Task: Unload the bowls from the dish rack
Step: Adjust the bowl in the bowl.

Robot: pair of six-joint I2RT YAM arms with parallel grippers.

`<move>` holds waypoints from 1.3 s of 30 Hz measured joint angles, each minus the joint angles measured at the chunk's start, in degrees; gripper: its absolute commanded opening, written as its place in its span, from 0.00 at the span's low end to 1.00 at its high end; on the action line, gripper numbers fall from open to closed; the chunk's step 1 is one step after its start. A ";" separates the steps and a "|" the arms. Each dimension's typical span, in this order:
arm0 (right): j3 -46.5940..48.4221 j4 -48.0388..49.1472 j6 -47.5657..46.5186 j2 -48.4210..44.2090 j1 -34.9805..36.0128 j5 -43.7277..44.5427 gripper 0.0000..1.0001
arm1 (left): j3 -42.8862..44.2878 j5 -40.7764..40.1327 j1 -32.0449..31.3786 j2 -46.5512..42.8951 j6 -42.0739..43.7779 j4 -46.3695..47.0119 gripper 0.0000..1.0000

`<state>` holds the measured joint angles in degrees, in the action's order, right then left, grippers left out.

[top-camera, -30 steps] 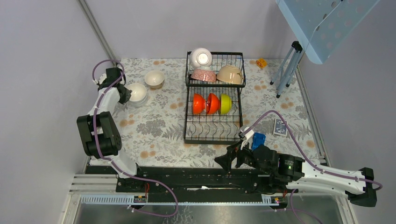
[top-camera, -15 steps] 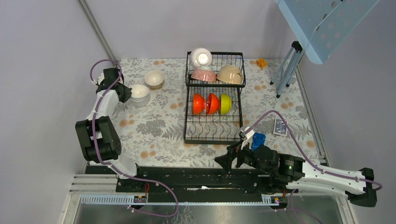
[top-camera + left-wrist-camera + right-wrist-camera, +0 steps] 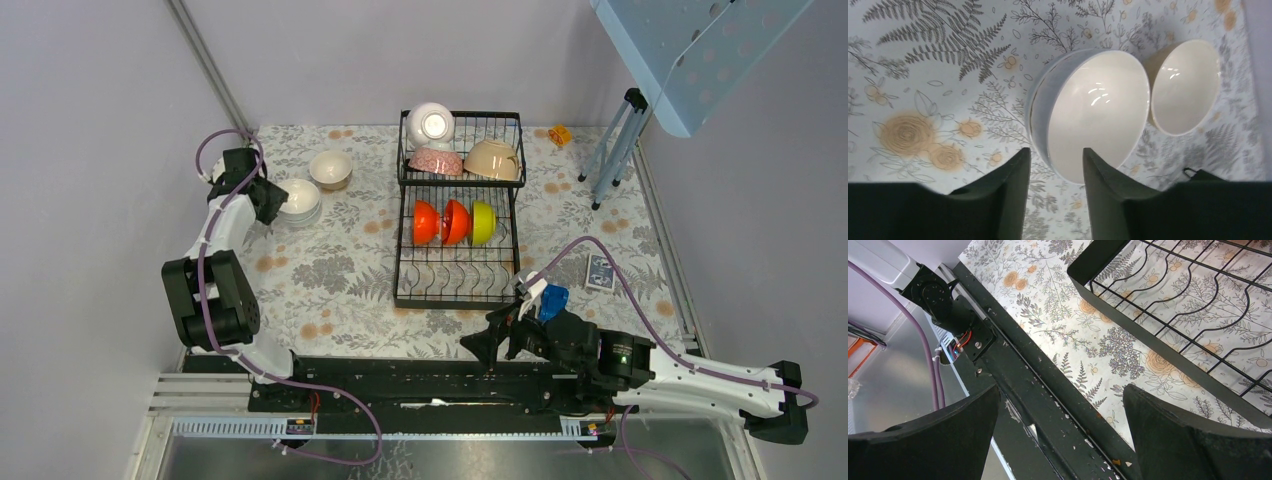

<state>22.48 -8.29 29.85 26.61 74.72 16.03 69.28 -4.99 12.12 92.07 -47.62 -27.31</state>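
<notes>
The left gripper [image 3: 1055, 151] has its dark fingers narrowly parted at the near rim of a glossy white bowl [image 3: 1098, 110] on the floral tablecloth [image 3: 923, 75]. Whether they touch it I cannot tell. A smooth cream bowl [image 3: 1183, 85] sits just beside it. The black wire dish rack [image 3: 455, 290] holds two orange-red bowls [image 3: 426, 222] and a yellow-green bowl [image 3: 484, 222] on edge below. Above are a pink-patterned bowl [image 3: 436, 161], a beige bowl [image 3: 492, 160] and a white bowl on its side [image 3: 430, 124]. The right gripper [image 3: 1060, 390] gapes wide by the rack's near corner. A small blue card [image 3: 600, 272] has print too small to read.
</notes>
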 measured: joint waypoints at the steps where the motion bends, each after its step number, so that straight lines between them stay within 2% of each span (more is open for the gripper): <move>1: 0.00 0.00 0.00 -0.04 0.00 0.00 1.00 | 0.02 -0.04 0.00 0.00 0.52 -0.02 0.59; 3: 0.00 0.00 0.00 -0.07 0.00 0.00 1.00 | 0.13 -0.24 0.00 0.00 0.83 -0.28 0.66; 7: 0.00 0.00 0.00 -0.07 0.00 0.00 1.00 | 1.20 -1.29 0.00 -0.37 1.46 -1.38 0.68; 16: 0.00 -0.04 0.24 -1.75 0.00 0.00 1.00 | 2.27 -7.58 0.00 -1.95 6.10 -3.08 0.55; 25: 0.00 -0.50 0.26 -2.08 0.00 0.81 1.00 | 2.49 -7.91 -0.46 0.87 8.63 -2.75 0.56; 33: 0.00 -0.50 0.26 -0.85 0.00 0.85 1.00 | 2.82 -7.91 -1.01 3.50 10.10 -2.43 0.43; 37: 0.00 -0.50 0.24 -0.85 0.00 0.90 1.00 | 2.82 -7.80 -1.01 3.91 10.56 -1.62 0.32; 39: 0.00 -0.52 0.26 -0.85 0.00 0.90 1.00 | 2.80 -7.61 -1.03 4.17 10.60 -1.16 0.29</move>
<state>22.48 -8.82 30.11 25.76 74.72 16.93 72.07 -12.60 11.09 96.25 -37.01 -28.47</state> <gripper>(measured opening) 0.994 0.331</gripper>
